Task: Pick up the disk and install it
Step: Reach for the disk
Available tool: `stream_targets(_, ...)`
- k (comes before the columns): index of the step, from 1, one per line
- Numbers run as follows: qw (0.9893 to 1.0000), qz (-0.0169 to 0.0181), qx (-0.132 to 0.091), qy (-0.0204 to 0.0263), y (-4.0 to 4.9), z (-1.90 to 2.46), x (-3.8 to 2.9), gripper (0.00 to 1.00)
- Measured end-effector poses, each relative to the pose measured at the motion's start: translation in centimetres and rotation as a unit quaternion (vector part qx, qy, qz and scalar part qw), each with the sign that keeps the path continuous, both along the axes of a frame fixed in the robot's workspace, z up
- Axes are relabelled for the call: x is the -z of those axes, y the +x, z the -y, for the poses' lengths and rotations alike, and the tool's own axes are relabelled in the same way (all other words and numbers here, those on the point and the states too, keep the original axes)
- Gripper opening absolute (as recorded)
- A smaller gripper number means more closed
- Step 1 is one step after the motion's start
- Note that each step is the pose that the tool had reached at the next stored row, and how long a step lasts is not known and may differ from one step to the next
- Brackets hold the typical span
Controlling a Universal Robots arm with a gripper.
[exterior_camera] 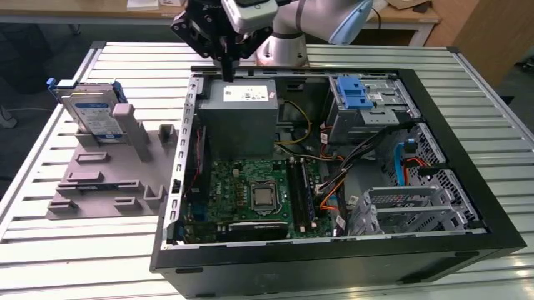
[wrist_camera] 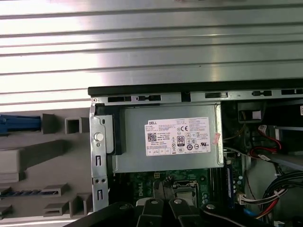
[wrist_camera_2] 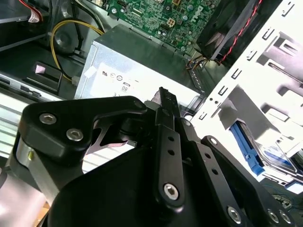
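Disk (exterior_camera: 90,114) on end (long axis upright)

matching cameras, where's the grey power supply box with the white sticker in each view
Exterior view: grey power supply box in the open case, toward the exterior view's left.
Second wrist view: the box beside the yellow cable.
First wrist view: the box, sticker facing the camera.
Shared landmark: the green motherboard bordering it.

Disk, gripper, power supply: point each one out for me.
disk (exterior_camera: 92,114), exterior view, on its white-and-blue label.
gripper (exterior_camera: 227,76), exterior view, midway between its fingertips.
power supply (exterior_camera: 239,125), exterior view, on its bare grey face.
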State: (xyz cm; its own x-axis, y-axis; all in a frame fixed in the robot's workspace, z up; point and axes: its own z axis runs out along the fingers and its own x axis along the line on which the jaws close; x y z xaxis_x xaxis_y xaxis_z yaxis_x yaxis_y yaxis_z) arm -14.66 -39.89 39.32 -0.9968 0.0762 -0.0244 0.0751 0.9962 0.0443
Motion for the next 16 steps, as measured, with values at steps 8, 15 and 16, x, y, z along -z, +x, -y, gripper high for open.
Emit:
stream_targets(8, 1.0, 0.0, 0.0, 0.0, -0.36, 0.0, 0.0, 0.11)
stream_targets(15, 1.0, 0.0, 0.0, 0.0, -0.55, 0.0, 0.0, 0.11)
stream_targets(16, 1.0, 0.0, 0.0, 0.0, -0.57, 0.0, 0.01, 0.11)
